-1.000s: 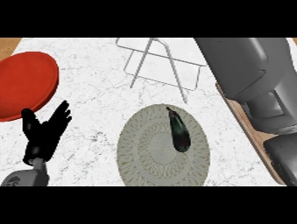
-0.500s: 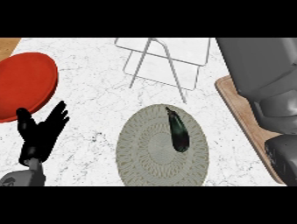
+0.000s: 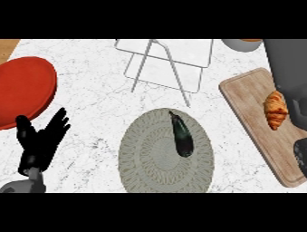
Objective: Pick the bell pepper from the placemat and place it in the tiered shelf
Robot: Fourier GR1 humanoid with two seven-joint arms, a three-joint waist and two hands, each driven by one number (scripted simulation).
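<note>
A dark, long vegetable, more like an eggplant than a bell pepper, lies on the round woven placemat, toward its upper right part, with nothing touching it. Above the placemat stands the wire tiered shelf. The left hand rests at the lower left of the marble counter, fingers straight and spread, holding nothing, just below a red plate. At right, a croissant sits on a wooden cutting board; the right forearm crosses there, its hand out of sight.
</note>
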